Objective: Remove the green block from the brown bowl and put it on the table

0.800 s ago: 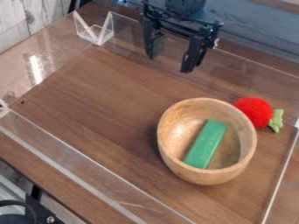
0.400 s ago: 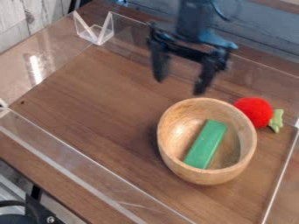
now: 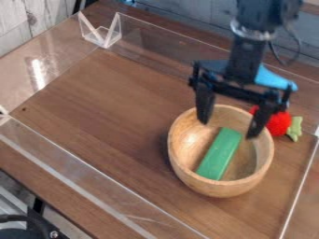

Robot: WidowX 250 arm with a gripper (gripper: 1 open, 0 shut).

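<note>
The green block (image 3: 222, 153) lies flat inside the brown bowl (image 3: 187, 159), slanted from near left to far right. The bowl rests on the dark wood-grain table (image 3: 112, 103) at the right. My gripper (image 3: 232, 107) hangs pointing down over the bowl's far rim, just above the block's far end. Its two black fingers stand wide open with nothing between them, one finger (image 3: 202, 105) over the bowl's far left rim and the other over the far right rim.
A red strawberry-like toy (image 3: 282, 122) with green leaves sits right behind the bowl, partly hidden by my right finger. A low clear plastic wall (image 3: 75, 173) rings the table. A clear plastic stand (image 3: 100, 30) sits at the far left corner.
My gripper has travelled from the table's far middle to the right and toward the camera, coming down over the bowl's far rim. It stays open. Bowl, block and toy have not moved.
</note>
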